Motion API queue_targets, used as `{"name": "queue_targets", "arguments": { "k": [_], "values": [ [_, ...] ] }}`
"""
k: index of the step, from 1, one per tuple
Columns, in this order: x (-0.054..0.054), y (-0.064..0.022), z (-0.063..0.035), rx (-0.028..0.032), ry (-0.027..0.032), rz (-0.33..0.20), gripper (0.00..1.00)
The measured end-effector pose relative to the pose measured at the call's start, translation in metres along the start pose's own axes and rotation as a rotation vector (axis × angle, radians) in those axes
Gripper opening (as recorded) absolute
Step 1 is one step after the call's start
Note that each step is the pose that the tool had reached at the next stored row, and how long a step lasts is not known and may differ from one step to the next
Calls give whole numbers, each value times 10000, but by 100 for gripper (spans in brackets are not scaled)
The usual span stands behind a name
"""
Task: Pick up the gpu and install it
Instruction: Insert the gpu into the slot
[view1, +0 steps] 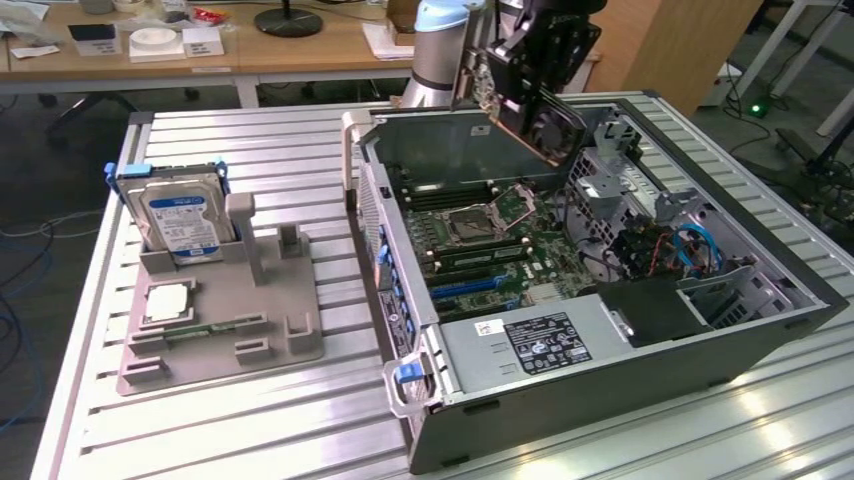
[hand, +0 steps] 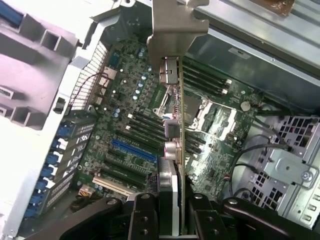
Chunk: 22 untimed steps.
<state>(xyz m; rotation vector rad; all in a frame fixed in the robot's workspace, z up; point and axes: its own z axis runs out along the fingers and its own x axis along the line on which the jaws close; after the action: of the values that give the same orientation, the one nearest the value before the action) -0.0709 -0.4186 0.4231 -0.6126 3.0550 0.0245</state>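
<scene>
My gripper (view1: 531, 62) is shut on the gpu (view1: 541, 115), a dark card with a fan. It holds the card tilted in the air over the back part of the open computer case (view1: 601, 385). In the wrist view my gripper (hand: 172, 217) clamps the gpu (hand: 176, 150) edge-on. The card's pale metal bracket (hand: 172, 30) is at the end away from the fingers (hand: 142, 215). Below the card lies the green motherboard (hand: 125, 115) with its blue slot (hand: 132, 150); the card hangs above them without touching.
A grey fixture (view1: 220, 320) on the slatted table at the exterior view's left holds a blue-labelled hard drive (view1: 180, 222) and a square CPU chip (view1: 171, 300). Inside the case are the power supply (view1: 534, 345), drive cages (view1: 741, 290) and cables (view1: 667, 250). A wooden desk (view1: 267, 45) stands behind.
</scene>
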Motion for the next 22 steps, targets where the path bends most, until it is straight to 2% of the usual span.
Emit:
{"name": "queue_targets", "arguments": {
  "k": [22],
  "values": [
    [13, -31, 5, -59, 22, -2105, 28]
  ]
}}
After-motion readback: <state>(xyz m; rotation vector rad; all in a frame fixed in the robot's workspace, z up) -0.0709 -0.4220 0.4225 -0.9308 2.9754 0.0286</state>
